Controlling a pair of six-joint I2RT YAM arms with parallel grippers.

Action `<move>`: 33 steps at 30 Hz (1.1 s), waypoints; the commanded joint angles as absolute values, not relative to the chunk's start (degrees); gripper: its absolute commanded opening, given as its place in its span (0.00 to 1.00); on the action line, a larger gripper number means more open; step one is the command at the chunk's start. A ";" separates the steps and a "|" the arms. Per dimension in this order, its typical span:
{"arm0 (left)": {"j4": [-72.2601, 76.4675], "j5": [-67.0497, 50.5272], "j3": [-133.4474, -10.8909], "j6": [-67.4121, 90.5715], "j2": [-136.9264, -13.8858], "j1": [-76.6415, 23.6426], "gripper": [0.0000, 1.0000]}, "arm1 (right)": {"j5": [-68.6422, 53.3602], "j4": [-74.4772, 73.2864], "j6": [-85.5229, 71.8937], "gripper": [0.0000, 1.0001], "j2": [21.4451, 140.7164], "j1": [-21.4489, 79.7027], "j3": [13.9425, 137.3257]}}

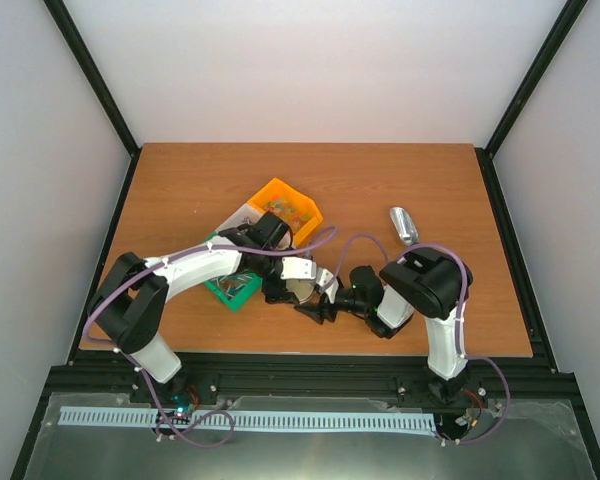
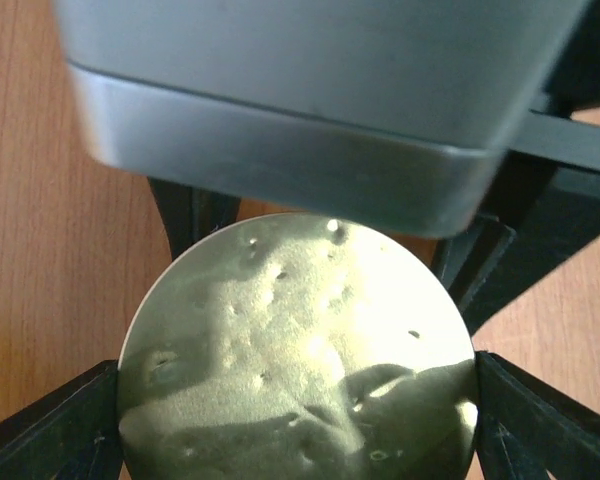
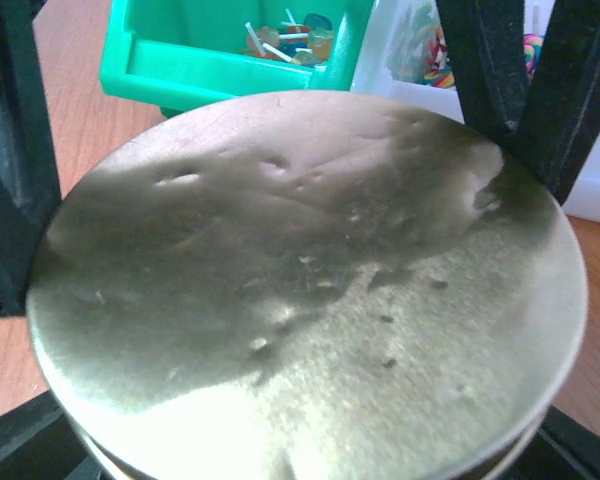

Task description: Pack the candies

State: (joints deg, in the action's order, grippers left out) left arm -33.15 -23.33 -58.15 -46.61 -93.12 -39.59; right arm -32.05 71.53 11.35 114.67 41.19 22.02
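A round metal tin (image 1: pixel 302 289) with a dented, gold-tinted lid is held between my two arms over the table's near middle. In the left wrist view the tin (image 2: pixel 300 360) fills the span between the dark fingers (image 2: pixel 50 425), which press on its rim, so my left gripper (image 2: pixel 300 425) is shut on it. My right gripper (image 3: pixel 280 200) grips the tin (image 3: pixel 310 290) from the opposite side. The candies (image 3: pixel 292 38) lie in a green bin (image 3: pixel 180 60), more show in a clear bin (image 3: pixel 435 50), and some sit in an orange bin (image 1: pixel 290 208).
A silver metal scoop (image 1: pixel 404 225) lies on the wooden table (image 1: pixel 180 180) to the right of the bins. The green bin (image 1: pixel 235 290) sits under the left forearm. The right gripper's grey body (image 2: pixel 300 110) hangs just over the tin.
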 commanded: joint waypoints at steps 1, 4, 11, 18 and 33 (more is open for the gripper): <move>-44.01 -29.16 -58.05 -66.47 -95.05 -41.30 0.59 | -41.05 71.02 13.87 0.44 113.57 40.78 21.89; -41.14 -28.20 -57.87 -61.08 -95.16 -41.31 0.57 | -38.85 72.01 13.07 0.61 113.39 40.78 21.53; -32.30 -26.39 -55.30 -44.48 -93.59 -41.11 0.57 | -34.48 75.41 11.69 0.96 112.41 40.78 19.63; -30.78 -23.14 -55.80 -40.24 -94.01 -40.74 0.69 | -33.43 71.08 12.44 1.00 108.35 40.80 18.90; -22.81 -16.32 -53.84 -25.09 -93.18 -40.47 0.62 | -22.13 77.42 8.41 0.99 114.31 43.26 19.31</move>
